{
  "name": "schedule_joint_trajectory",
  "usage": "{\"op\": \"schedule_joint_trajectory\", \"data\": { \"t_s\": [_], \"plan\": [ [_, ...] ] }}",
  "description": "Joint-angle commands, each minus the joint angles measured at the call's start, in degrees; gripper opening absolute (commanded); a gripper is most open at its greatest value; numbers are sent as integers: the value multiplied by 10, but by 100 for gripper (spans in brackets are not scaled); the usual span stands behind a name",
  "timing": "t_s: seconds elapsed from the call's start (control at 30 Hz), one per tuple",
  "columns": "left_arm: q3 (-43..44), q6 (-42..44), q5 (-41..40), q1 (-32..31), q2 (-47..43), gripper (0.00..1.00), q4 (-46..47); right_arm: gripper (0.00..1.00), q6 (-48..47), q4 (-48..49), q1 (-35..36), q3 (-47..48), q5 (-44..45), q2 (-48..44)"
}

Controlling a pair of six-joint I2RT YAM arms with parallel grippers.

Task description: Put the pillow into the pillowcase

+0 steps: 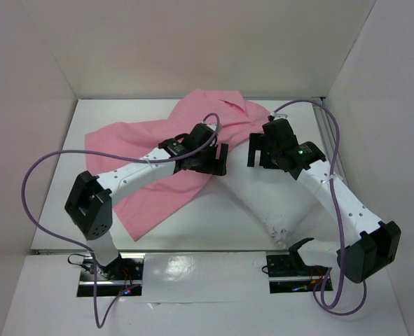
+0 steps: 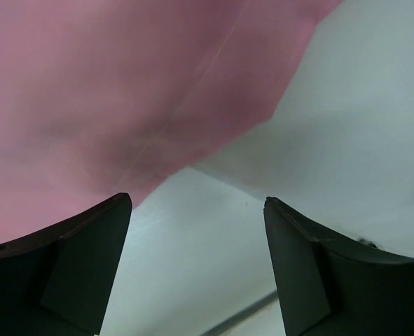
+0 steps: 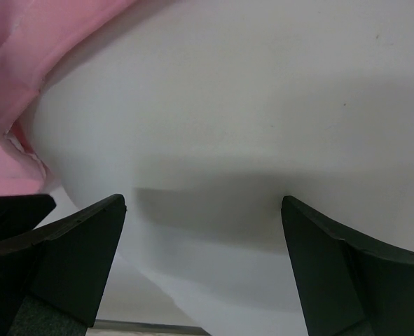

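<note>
The overhead camera showed the pink satin pillowcase (image 1: 133,143) spread and rumpled across the left and far middle of the white table (image 1: 182,231). The white pillow (image 1: 263,199) lay at centre-right, almost all of it outside the sack, and only its far end met the pink cloth. That view also showed small dark specks near the pillow's near corner, which the left wrist camera also caught.

The left gripper (image 1: 218,161) hovered at the pillowcase's right edge, and the right gripper (image 1: 254,150) hung over the pillow's far part. The left wrist camera showed the left gripper's jaws spread apart with nothing between them, pink cloth (image 2: 108,91) above and pillow (image 2: 361,119) to the right. The right wrist camera showed the right gripper's jaws likewise released. White cushion (image 3: 249,112) filled that frame, with pink satin (image 3: 24,49) at its upper left.
</note>
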Motion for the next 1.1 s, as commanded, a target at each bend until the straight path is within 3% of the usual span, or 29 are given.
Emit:
{"op": "schedule_joint_trajectory", "data": {
  "t_s": [0.0,0.17,0.27,0.3,0.4,0.53,0.6,0.63,0.67,0.73,0.8,0.93,1.07],
  "plan": [
    [55,17,-109,-5,40,89,9,100,-4,-16,-7,12,8,-2],
    [117,-7,-202,-5,93,75,-54,100,-11,-16,-13,12,2,-2],
    [122,-12,-215,-5,94,42,-68,100,-22,-21,-13,12,-3,-2],
    [122,-12,-221,-5,94,24,-68,100,-22,-21,-13,12,-3,-2],
    [116,-19,-235,8,64,0,-93,100,-28,-9,-13,1,-3,13],
    [83,-34,-243,45,1,0,-119,98,-28,34,-24,-25,-15,47],
    [60,-34,-237,85,-61,0,-119,87,-28,53,-42,-31,-36,71],
    [40,-34,-229,100,-81,0,-119,73,-19,64,-49,-31,-36,79],
    [30,-34,-223,117,-101,0,-119,37,-4,64,-68,-36,-36,86],
    [9,-8,-203,170,-153,0,-119,0,33,64,-101,-31,-14,92],
    [4,6,-181,219,-179,0,-119,0,54,64,-128,-31,11,92],
    [-19,31,-131,269,-215,0,-127,0,60,51,-210,-44,31,5],
    [-54,31,-115,297,-237,0,-139,0,65,37,-227,-69,40,-80]
  ]
}}
